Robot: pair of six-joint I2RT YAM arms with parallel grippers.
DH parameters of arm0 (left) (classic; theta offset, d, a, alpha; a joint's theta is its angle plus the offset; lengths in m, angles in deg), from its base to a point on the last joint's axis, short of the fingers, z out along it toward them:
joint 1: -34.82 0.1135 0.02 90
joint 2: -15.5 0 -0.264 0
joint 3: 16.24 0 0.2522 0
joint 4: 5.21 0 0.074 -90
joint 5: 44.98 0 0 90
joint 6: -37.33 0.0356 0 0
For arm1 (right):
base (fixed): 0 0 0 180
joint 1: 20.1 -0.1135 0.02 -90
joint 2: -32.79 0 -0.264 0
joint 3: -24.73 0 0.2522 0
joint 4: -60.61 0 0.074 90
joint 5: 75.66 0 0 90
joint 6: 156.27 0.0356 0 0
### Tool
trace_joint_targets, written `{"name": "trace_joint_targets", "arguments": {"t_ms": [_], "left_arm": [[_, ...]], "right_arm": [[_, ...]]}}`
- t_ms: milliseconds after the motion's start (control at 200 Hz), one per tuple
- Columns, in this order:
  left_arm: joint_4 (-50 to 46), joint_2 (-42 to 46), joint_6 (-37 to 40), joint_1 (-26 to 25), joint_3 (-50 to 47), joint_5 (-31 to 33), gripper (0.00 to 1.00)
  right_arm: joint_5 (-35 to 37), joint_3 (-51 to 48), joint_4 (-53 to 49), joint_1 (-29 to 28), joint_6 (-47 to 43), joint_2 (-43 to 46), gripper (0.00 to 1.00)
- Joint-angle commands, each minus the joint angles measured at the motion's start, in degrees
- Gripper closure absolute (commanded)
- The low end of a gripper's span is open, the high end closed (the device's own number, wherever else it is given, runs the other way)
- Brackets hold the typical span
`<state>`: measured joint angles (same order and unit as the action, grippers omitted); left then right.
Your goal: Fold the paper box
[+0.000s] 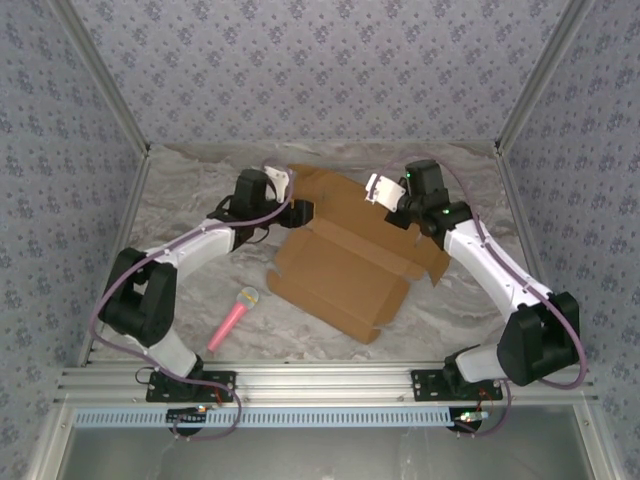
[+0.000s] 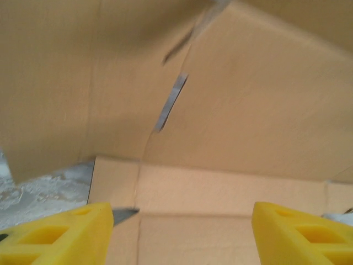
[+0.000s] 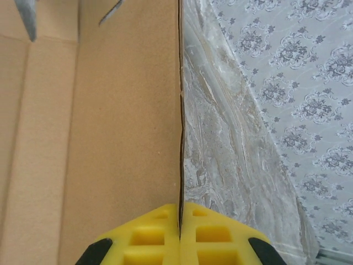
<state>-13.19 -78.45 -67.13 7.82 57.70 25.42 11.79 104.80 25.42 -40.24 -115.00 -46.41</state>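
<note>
1. The brown cardboard paper box [image 1: 345,265] lies mid-table, partly folded, with its far flaps between the 2 arms.
2. The right gripper [image 3: 179,234] has its yellow fingers pressed together on a panel's thin edge, probably to steady that wall.
3. The left gripper [image 2: 182,234] has its fingers spread, holding nothing, and faces the box's inner corner. It looks placed to push or take a flap.
4. A pink toy microphone with a yellow-green head [image 1: 235,315] lies on the marbled white table [image 1: 460,310], apart from the box and blocking nothing.
</note>
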Motion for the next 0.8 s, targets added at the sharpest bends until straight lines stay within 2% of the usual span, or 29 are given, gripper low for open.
{"name": "trace_joint_targets", "arguments": {"t_ms": [0,65,250,460,795], "left_arm": [[3.16,-2.35,4.97,0.22,-1.29,0.63,0.33],[3.92,-4.06,5.87,0.13,-1.07,0.19,0.33],[4.4,-9.14,8.66,-0.92,1.02,4.01,0.33],[5.52,-14.09,8.93,-0.97,3.22,8.48,0.33],[3.64,-20.59,8.92,-1.14,9.53,7.47,0.34]], "right_arm": [[-5.29,4.53,-6.38,0.79,3.66,-1.45,1.0],[-5.45,6.03,-8.43,1.35,4.75,-2.66,1.0],[-7.14,10.98,-15.0,2.9,8.51,-6.37,1.0],[-7.12,12.49,-16.7,3.92,10.31,-8.4,1.0],[-6.77,13.46,-17.07,4.37,11.32,-9.68,1.0]]}}
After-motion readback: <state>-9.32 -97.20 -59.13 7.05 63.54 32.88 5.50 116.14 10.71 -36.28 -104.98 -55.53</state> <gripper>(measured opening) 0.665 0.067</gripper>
